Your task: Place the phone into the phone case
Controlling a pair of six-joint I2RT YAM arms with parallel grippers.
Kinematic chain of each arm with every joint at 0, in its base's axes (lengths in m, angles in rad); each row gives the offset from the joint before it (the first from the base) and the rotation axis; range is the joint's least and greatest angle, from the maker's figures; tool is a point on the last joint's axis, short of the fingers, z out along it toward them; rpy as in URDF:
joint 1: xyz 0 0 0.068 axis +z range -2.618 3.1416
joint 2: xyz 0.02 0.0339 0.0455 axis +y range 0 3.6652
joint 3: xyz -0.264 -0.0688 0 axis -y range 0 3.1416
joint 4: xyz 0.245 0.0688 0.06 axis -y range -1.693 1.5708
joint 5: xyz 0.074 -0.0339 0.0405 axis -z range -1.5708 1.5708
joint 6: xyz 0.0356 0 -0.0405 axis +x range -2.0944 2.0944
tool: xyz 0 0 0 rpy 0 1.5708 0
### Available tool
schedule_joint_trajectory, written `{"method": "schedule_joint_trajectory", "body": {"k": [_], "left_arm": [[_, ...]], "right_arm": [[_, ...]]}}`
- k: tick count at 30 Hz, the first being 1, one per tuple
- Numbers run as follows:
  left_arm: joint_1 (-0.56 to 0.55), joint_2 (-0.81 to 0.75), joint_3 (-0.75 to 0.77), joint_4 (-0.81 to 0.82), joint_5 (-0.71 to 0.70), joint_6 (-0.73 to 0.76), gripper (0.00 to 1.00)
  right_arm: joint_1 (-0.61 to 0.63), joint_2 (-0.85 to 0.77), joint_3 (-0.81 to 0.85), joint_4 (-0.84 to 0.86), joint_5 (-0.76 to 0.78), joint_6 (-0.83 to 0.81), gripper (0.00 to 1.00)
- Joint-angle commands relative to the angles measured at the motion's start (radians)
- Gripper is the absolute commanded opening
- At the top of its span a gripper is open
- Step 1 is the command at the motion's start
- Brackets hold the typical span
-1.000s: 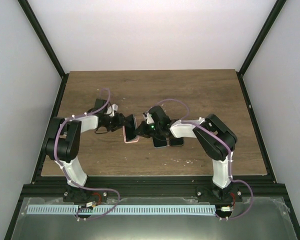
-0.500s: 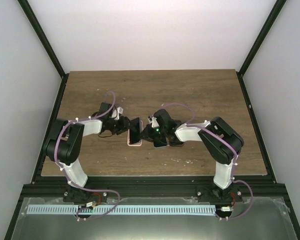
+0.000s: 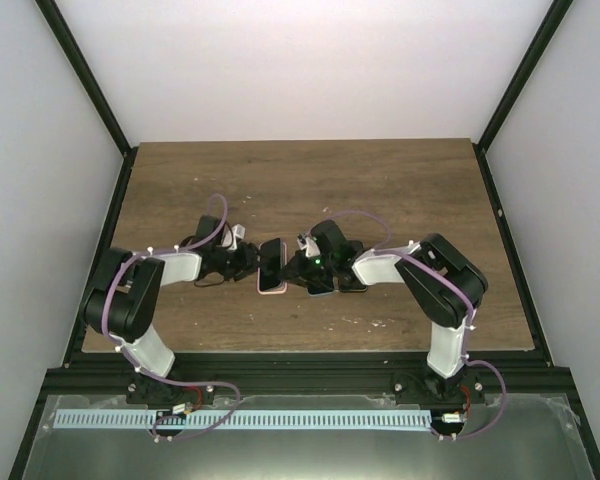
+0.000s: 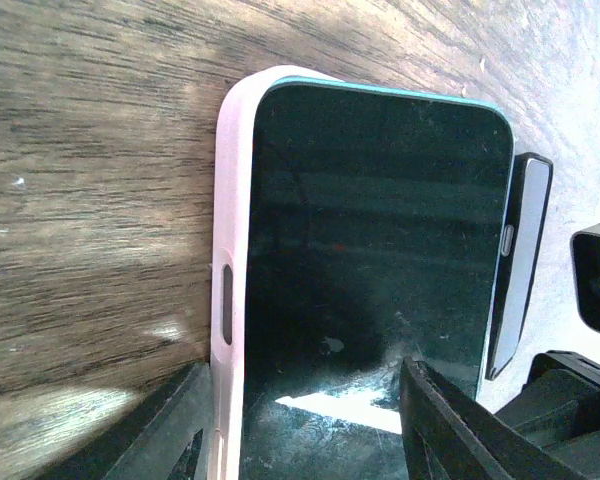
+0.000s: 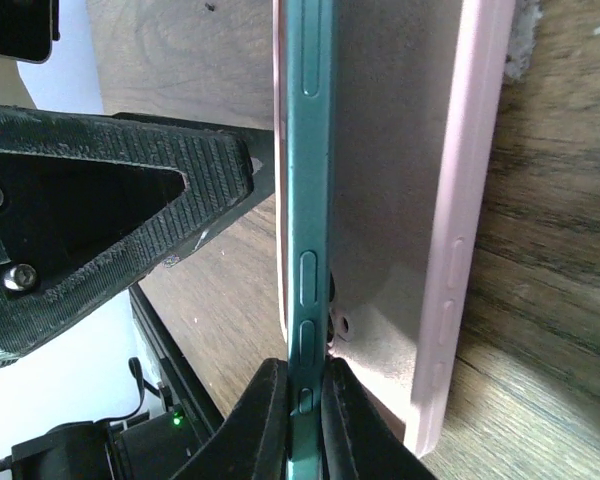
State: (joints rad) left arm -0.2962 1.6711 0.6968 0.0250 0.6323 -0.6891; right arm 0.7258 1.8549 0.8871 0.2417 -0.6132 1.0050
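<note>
One teal-edged phone [image 5: 308, 150] leans half inside one pale pink case [image 5: 400, 150] — the right gripper [image 5: 302, 395] clamps the phone's edge. The left gripper [image 4: 302, 405] straddles both, grip unclear.

Overhead and close wrist views share phone [image 4: 370, 230].

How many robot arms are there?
2. The left arm reaches in from the left side of the table, the right arm from the right; their tips meet at the phone between them. None looks hidden.
</note>
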Motion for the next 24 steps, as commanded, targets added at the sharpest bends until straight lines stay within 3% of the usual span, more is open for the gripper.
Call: {"method": "schedule_joint_trajectory", "body": {"k": [1, 5, 15, 24], "left_arm": [[-0.041, 0.004, -0.019, 0.014, 0.144, -0.033, 0.53], [-0.040, 0.013, -0.015, 0.010, 0.150, -0.026, 0.53], [-0.024, -0.040, 0.027, -0.060, 0.098, 0.022, 0.52], [0.030, -0.038, 0.063, -0.138, 0.058, 0.079, 0.48]], "right_arm": [[0.007, 0.063, 0.016, -0.010, -0.059, 0.008, 0.05], [0.007, 0.063, 0.019, -0.044, -0.035, -0.013, 0.08], [0.003, -0.012, 0.058, -0.237, 0.115, -0.111, 0.29], [0.001, -0.069, 0.112, -0.404, 0.248, -0.183, 0.31]]}}
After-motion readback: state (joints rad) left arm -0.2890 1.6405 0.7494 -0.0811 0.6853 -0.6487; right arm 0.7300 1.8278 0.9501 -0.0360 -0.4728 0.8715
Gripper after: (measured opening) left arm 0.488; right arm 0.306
